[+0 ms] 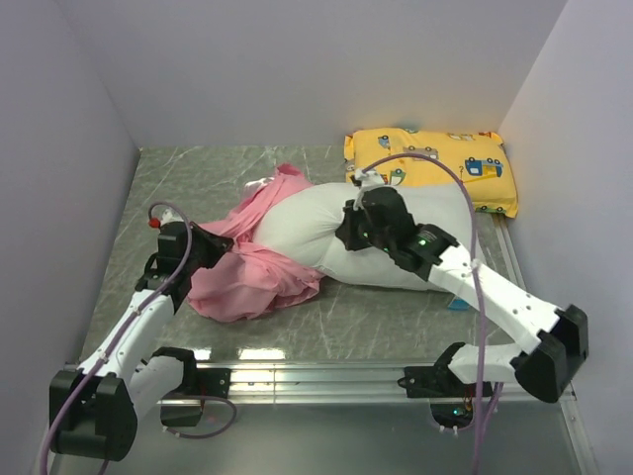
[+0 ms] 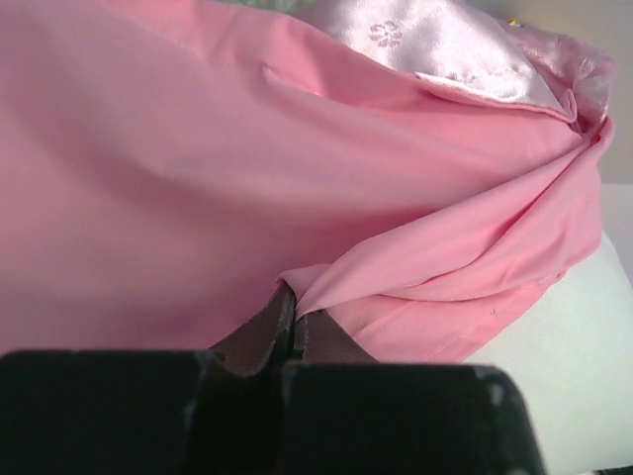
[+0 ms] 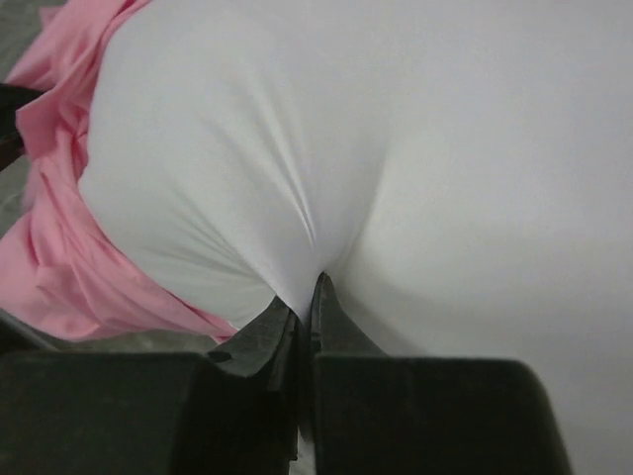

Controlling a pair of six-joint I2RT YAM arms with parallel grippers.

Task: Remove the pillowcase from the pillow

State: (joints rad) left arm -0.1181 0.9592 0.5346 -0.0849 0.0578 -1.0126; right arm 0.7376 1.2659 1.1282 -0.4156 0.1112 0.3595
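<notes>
The plump white pillow (image 1: 396, 233) lies across the middle of the table, most of it bare. The pink pillowcase (image 1: 252, 272) is bunched over its left end, matte inner side out, with a shiny rose-patterned patch (image 2: 435, 45) showing in the left wrist view. My left gripper (image 1: 203, 249) is shut on a fold of the pillowcase (image 2: 376, 267); its jaws meet with cloth pinched between them (image 2: 291, 297). My right gripper (image 1: 348, 230) sits on top of the pillow and is shut on a pinch of its white fabric (image 3: 313, 287), which puckers into creases above the fingertips.
A smaller yellow pillow (image 1: 435, 163) printed with cartoon vehicles lies at the back right, touching the white pillow's far side. Grey walls close in the table on three sides. A metal rail (image 1: 316, 376) runs along the near edge by the arm bases.
</notes>
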